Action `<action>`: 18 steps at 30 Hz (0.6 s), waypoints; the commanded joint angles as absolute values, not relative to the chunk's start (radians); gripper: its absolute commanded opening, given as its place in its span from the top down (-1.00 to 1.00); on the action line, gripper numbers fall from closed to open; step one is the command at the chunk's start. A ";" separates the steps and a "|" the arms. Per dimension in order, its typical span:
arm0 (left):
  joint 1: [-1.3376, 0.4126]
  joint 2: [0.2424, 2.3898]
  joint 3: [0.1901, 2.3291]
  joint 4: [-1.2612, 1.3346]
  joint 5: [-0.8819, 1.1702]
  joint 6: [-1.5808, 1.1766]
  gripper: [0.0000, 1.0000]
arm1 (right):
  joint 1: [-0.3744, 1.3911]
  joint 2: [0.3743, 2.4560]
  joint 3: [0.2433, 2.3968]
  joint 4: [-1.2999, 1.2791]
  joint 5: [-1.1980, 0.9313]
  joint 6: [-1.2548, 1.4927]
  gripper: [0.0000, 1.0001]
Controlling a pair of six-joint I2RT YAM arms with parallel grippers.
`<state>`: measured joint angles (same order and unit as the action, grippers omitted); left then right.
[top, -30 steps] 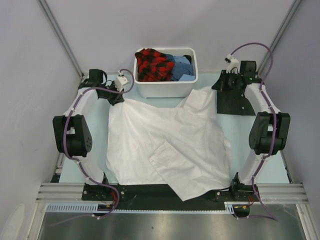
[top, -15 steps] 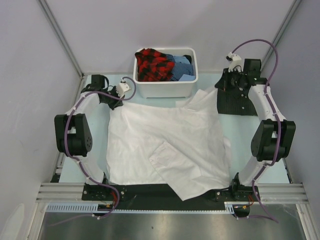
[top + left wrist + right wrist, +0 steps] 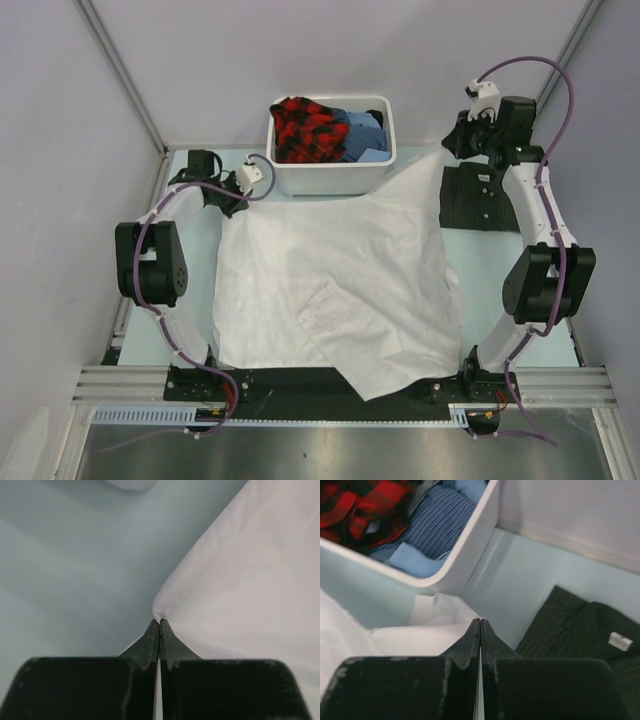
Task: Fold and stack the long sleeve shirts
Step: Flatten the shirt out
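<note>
The right gripper (image 3: 455, 148) has swung outward, stretching the white shirt (image 3: 330, 270) smooth; it and the left gripper (image 3: 159, 625) pinch its corners.

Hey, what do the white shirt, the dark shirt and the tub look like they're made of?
The white shirt: thin woven cloth, matte; it creases and drapes softly. The dark shirt: finely striped woven fabric, matte, probably cotton-like. The tub: smooth white, likely plastic, with a rigid rounded rim and slight sheen.
</note>
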<state>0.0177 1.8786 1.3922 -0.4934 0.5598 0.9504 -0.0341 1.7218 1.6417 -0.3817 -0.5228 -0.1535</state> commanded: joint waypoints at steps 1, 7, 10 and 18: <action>0.009 1.821 1.367 -0.425 0.557 0.933 1.00 | -0.049 1.769 1.729 -0.275 -0.448 -0.196 1.00; 0.008 1.822 1.354 -0.380 0.517 0.894 1.00 | -0.034 1.859 1.816 -0.271 -0.417 -0.247 1.00; 0.008 1.821 1.350 -0.380 0.509 0.896 1.00 | -0.015 1.858 1.829 -0.340 -0.434 -0.281 1.00; 0.008 1.822 1.341 -0.385 0.525 0.899 0.95 | -0.003 1.723 1.608 -0.334 -0.419 -0.316 1.00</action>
